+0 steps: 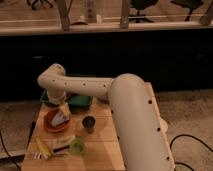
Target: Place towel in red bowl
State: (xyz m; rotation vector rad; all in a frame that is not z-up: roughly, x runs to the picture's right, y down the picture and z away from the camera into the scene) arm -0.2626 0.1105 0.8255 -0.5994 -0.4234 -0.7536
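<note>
The red bowl (52,122) sits at the left of the wooden table (100,145). A pale towel (60,118) lies inside it, reaching toward the bowl's right rim. My gripper (62,107) hangs from the white arm (90,87) just above the bowl's far right side, directly over the towel. The wrist hides the fingers.
A green tray (77,101) stands behind the bowl. A dark cup (88,123) stands right of the bowl. A small green bowl (76,146), a yellow item (45,147) and other small items lie near the front left edge. The big arm housing (140,130) covers the table's right.
</note>
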